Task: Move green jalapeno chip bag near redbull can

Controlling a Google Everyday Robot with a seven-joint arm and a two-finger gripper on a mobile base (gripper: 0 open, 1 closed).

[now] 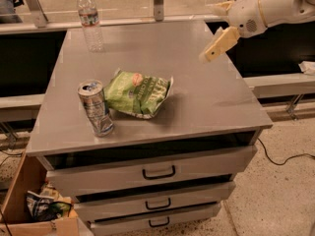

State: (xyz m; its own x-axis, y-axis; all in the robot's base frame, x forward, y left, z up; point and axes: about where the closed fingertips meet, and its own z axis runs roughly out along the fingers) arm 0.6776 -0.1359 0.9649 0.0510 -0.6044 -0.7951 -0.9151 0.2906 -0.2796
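Note:
The green jalapeno chip bag [140, 93] lies flat on the grey cabinet top [206, 97], left of its middle. Its left edge touches or nearly touches the redbull can [96, 107], a silver and blue can that stands upright near the front left. My gripper [216, 26] is open and empty. It hangs in the air above the cabinet's back right part, well clear of the bag and up to its right.
A clear water bottle [90, 21] with a white cap stands at the back left corner. The cabinet has three drawers [157, 171] below. A cardboard box [34, 205] with rubbish sits on the floor at the lower left. A cable [283, 159] lies on the floor at the right.

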